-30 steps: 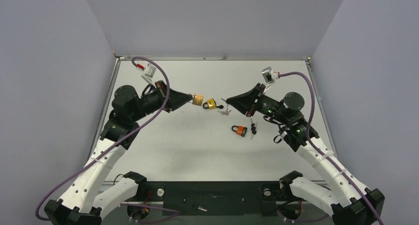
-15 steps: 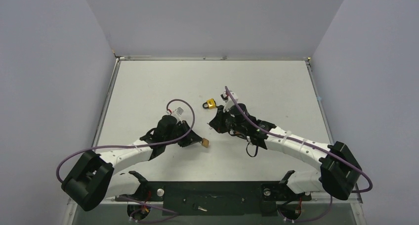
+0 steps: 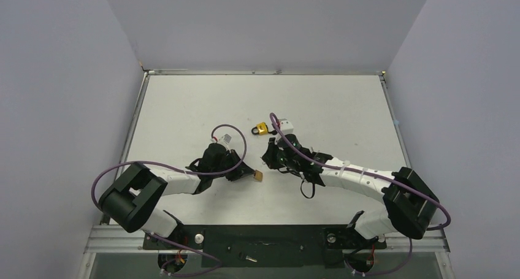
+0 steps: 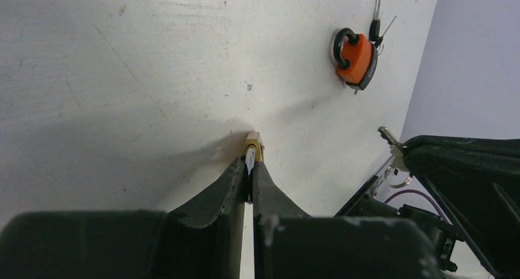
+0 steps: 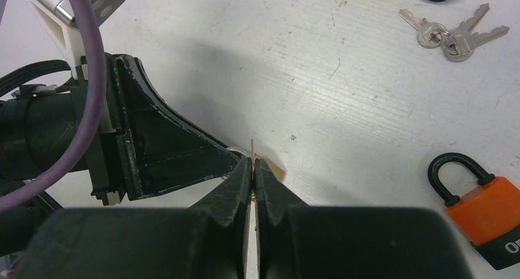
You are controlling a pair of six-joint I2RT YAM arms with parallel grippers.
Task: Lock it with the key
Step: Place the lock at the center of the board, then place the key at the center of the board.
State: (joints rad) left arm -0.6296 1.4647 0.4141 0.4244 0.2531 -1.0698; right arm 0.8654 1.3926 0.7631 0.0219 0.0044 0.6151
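Observation:
My left gripper [image 3: 244,170] is shut on the brass padlock [image 3: 258,176] and holds it low over the table. In the left wrist view the gripper [image 4: 250,165] grips the silver shackle and the brass body [image 4: 253,145] sticks out past the fingertips. My right gripper [image 3: 268,158] is shut on the key, just right of the padlock. The key [image 5: 252,149] shows edge-on between the right fingertips [image 5: 253,162], with the brass padlock [image 5: 277,168] peeking out behind them. The key's tip [image 4: 387,135] and ring [image 4: 401,179] also show in the left wrist view.
A yellow padlock [image 3: 262,129] lies behind both grippers. An orange padlock [image 5: 484,205] with black shackle lies to the right, also seen in the left wrist view [image 4: 355,58] with keys beside it. Three loose silver keys [image 5: 451,37] lie farther back.
Both grippers have come from the back middle of the table toward the front. The left still holds the brass padlock. In the last half second they have closed in on each other slightly.

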